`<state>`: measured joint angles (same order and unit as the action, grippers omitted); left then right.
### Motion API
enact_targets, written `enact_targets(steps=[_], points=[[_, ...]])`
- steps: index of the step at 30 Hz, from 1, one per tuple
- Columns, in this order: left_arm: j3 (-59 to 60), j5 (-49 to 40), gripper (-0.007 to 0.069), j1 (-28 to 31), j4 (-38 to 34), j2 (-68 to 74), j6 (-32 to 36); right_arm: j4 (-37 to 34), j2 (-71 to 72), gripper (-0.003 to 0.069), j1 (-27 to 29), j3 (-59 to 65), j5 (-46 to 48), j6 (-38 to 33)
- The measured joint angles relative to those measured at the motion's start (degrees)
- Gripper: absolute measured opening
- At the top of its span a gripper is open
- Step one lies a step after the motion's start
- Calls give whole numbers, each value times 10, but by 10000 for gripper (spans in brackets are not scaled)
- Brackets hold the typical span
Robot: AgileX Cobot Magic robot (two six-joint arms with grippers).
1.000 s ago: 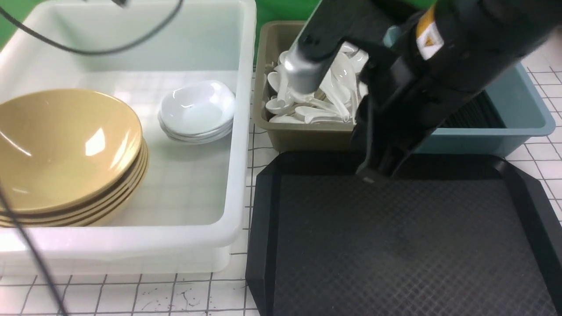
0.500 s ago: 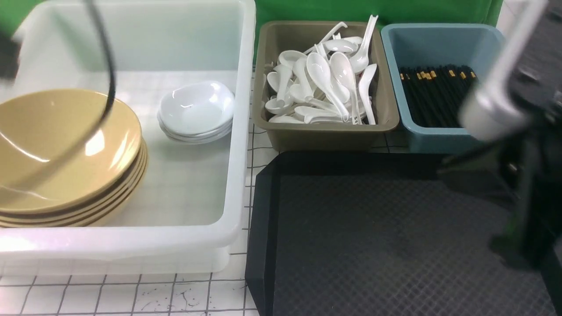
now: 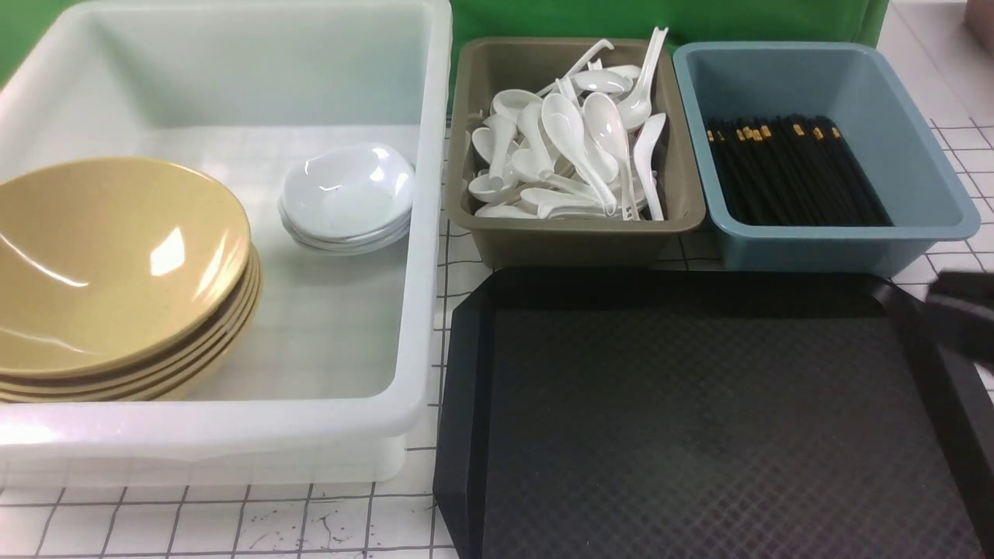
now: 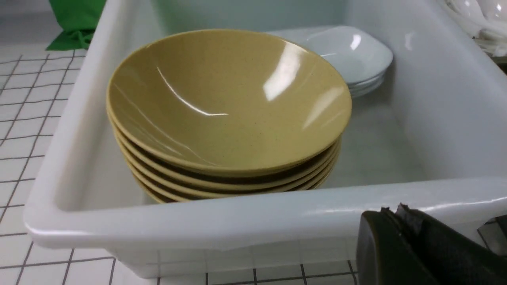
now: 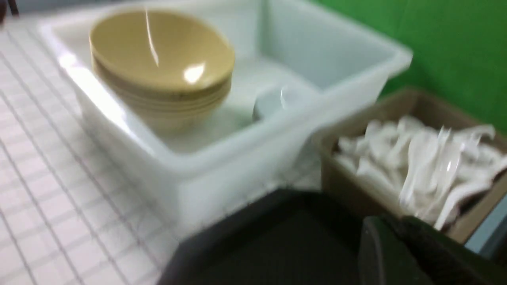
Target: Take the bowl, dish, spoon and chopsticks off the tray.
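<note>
Tray [image 3: 699, 435] lies bare, so no task thing lies toward either arm; bowl [image 3: 109, 256], dish [image 3: 347, 190], spoon [image 3: 575, 147] and chopsticks [image 3: 792, 167] rest beyond its far and left edges. Left jaws [image 4: 392, 215] are clenched empty; right jaws [image 5: 390, 233] look closed on nothing at its right edge.

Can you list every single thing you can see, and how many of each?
Bowls: a stack of about five, mustard yellow, in the white tub.
Dishes: a small stack, white, in the tub beside the bowls.
Tub: one, white, left.
Spoons: a heap, white, in the brown bin.
Chopsticks: many, black with gold bands, in the blue bin.
Tray: one, black, front, nothing on it.
Left tool: shut, black, near the tub's wall.
Right tool: shut, black, by the tray's right edge.
</note>
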<state>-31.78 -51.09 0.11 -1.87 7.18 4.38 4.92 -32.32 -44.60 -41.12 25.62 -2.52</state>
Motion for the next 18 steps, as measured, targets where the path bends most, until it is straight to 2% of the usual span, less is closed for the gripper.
enact_targets(steps=[4, 18], points=[[15, 4, -12, 0, 6, -25, -1, -1, 5, 91, 0, 2, -24, 0], [19, 12, -12, 0, 8, -28, 0, -1, 5, 99, 0, 3, -21, 0]])
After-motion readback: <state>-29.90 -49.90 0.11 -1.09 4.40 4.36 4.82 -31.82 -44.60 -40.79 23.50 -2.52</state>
